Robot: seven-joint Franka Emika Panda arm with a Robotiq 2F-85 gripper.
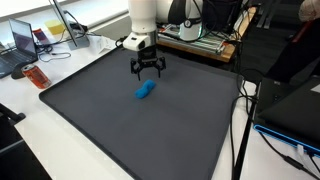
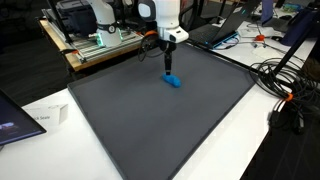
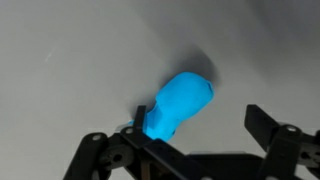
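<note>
In an exterior view, the white robot arm point(image 1: 143, 20) reaches down over a dark grey mat point(image 1: 90, 130) that covers most of a white table point(image 1: 25, 130). Its black claw point(image 1: 148, 72) hangs open, fingers spread and pointing down, with nothing between them. A small blue object point(image 1: 146, 91), rounded and longish, lies on the mat just below the claw in the picture and apart from it. A laptop point(image 1: 20, 40) stands at the table's far corner, and an orange item point(image 1: 37, 76) lies beside the mat's edge. In an exterior view from a different place, the claw point(image 2: 168, 66) hangs close above the blue object point(image 2: 173, 80), which rests on the mat point(image 2: 150, 130) near its far edge. Whether the fingertips touch the object cannot be told here. A sheet of paper point(image 2: 45, 117) lies on the table next to the mat, and a bundle of cables point(image 2: 285, 85) sits off to the side. In the wrist view, the claw point(image 3: 198, 115) stands wide open, with 2 black fingers point(image 3: 270, 135) rising from the bottom edge. The blue object point(image 3: 185, 100) lies tilted on the grey mat point(image 3: 70, 60), closer to 1 finger than to its partner, and neither finger clamps it.
</note>
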